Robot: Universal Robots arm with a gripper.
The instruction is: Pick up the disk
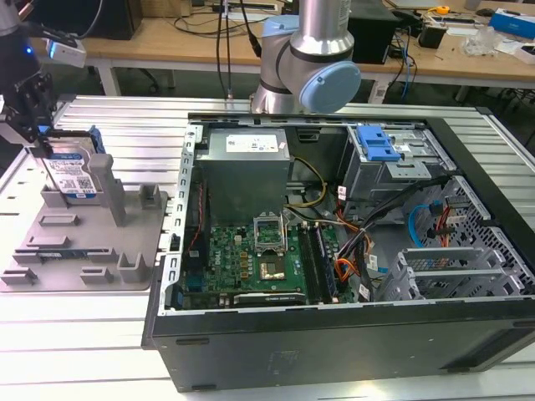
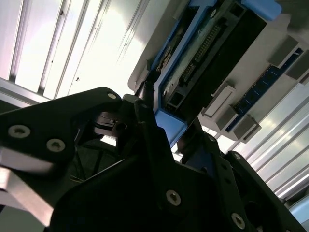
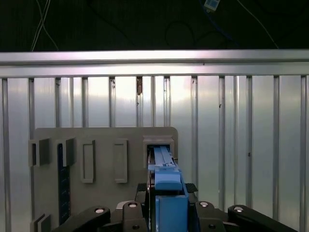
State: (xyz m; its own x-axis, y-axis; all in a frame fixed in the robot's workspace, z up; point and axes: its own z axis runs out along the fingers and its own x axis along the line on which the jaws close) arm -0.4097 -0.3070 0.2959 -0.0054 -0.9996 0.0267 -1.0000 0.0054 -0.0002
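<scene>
Now my hand (image 1: 42, 138) is closed on the upper blue edge of the disk (image 1: 72, 171). The disk stands on edge in a slot of the grey holder (image 1: 92, 251) on the counter (image 1: 84, 351), so this edge is easy to pinch. Its blue-and-white label carries barcodes, but I cannot read the text.

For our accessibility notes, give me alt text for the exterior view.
A black gripper clamps the top edge of the disk, which stands on edge in a grey holder tray at the exterior view's left. An open computer case with its motherboard exposed lies to the view's right on a slotted metal table.
</scene>
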